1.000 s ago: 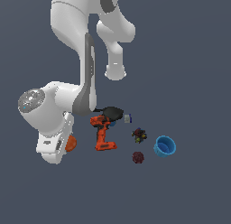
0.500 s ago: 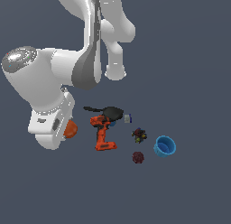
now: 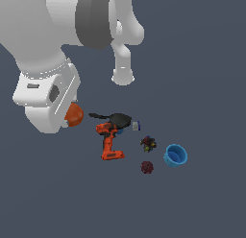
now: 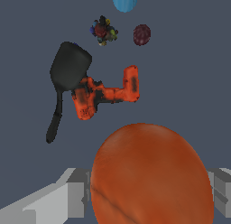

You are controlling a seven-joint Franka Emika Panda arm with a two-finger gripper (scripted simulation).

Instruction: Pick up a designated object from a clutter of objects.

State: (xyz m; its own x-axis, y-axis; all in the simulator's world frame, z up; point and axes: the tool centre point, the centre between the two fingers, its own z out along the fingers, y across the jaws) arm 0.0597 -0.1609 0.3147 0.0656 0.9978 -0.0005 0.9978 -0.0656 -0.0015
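Observation:
The designated object, an orange-red ball (image 3: pixel 74 115), hangs above the floor, to the exterior view's left of the clutter. My gripper (image 3: pixel 70 119) is shut on it, and the white hand hides most of the fingers there. In the wrist view the ball (image 4: pixel 151 173) fills the foreground, with grey fingers (image 4: pixel 74 197) pressed on either side. The clutter lies on the floor below: an orange-red drill (image 3: pixel 109 142), a black pan (image 3: pixel 117 120), a dark multicoloured lump (image 3: pixel 148 144), a dark maroon ball (image 3: pixel 147 167) and a blue cup (image 3: pixel 175 155).
The wrist view shows the drill (image 4: pixel 106 95) lying against the pan (image 4: pixel 70 67), with the lump (image 4: pixel 103 31), maroon ball (image 4: pixel 141 35) and cup (image 4: pixel 125 1) beyond them. A small pale block (image 3: pixel 136 125) sits beside the pan. The big white arm fills the exterior view's upper left.
The arm has risen and come closer to the exterior camera, carrying the orange-red ball up off the floor. The clutter has not moved.

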